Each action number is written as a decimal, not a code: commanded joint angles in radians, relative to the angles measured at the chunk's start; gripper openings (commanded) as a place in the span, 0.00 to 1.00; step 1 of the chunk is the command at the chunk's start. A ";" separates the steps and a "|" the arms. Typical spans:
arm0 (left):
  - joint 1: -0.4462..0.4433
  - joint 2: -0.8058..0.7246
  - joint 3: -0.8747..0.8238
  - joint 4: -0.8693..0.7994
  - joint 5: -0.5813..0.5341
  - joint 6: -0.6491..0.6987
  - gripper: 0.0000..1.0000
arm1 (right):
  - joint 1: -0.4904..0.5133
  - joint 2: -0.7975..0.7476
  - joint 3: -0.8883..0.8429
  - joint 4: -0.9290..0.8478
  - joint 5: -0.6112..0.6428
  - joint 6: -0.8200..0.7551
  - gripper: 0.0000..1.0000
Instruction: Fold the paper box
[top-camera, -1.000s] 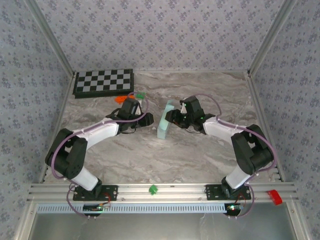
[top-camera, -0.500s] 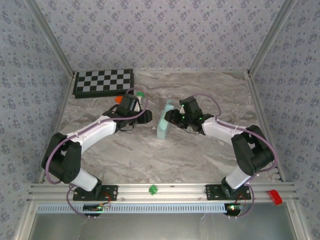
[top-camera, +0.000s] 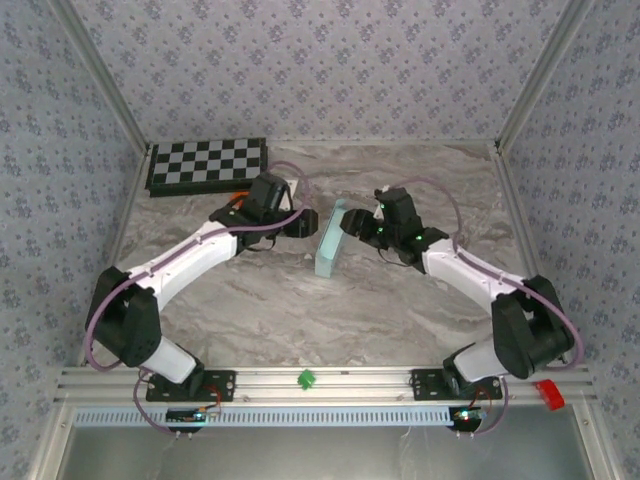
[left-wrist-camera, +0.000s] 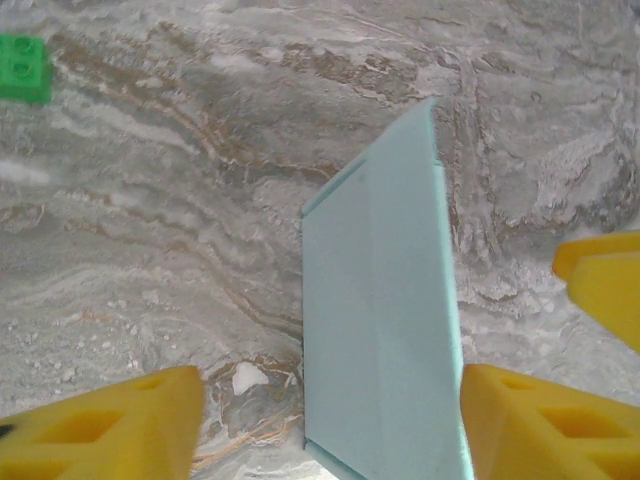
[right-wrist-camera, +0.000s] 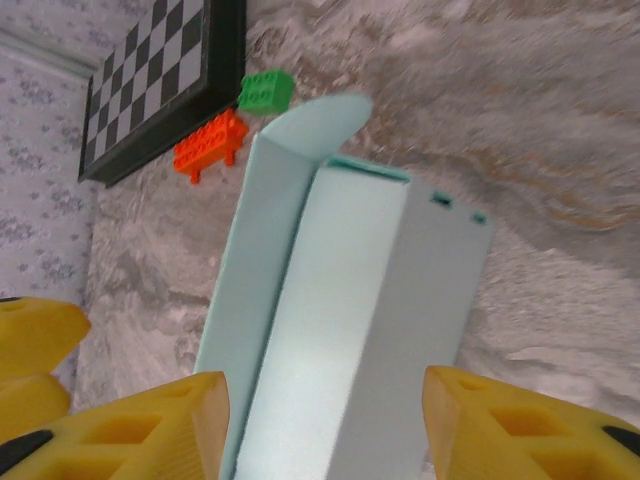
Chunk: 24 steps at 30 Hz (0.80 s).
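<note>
One marble-patterned table (top-camera: 400, 300), smooth; one flat black-and-white checkerboard (top-camera: 207, 164) is set at its far left corner. One paper box (top-camera: 328, 240), of pale mint thin card, partly folded, is stood on edge mid-table between the left end effector (top-camera: 306, 222) and right end effector (top-camera: 347, 222); both are spread wide, clasping nothing. Two studded bricks are listed: one orange (right-wrist-camera: 208, 143), one green (right-wrist-camera: 265, 90).

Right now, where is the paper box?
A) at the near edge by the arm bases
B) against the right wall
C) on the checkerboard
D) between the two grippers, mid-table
D: in the top view the paper box sits on the marble table with the left gripper on one side and the right gripper on the other.
</note>
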 joint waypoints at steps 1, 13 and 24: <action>-0.045 0.068 0.102 -0.111 -0.064 0.089 0.73 | -0.044 -0.070 -0.041 -0.130 0.071 -0.046 0.56; -0.168 0.362 0.417 -0.326 -0.250 0.263 0.76 | -0.242 -0.250 -0.189 -0.238 0.039 -0.111 0.57; -0.179 0.459 0.492 -0.406 -0.257 0.329 0.65 | -0.266 -0.262 -0.228 -0.232 0.031 -0.112 0.57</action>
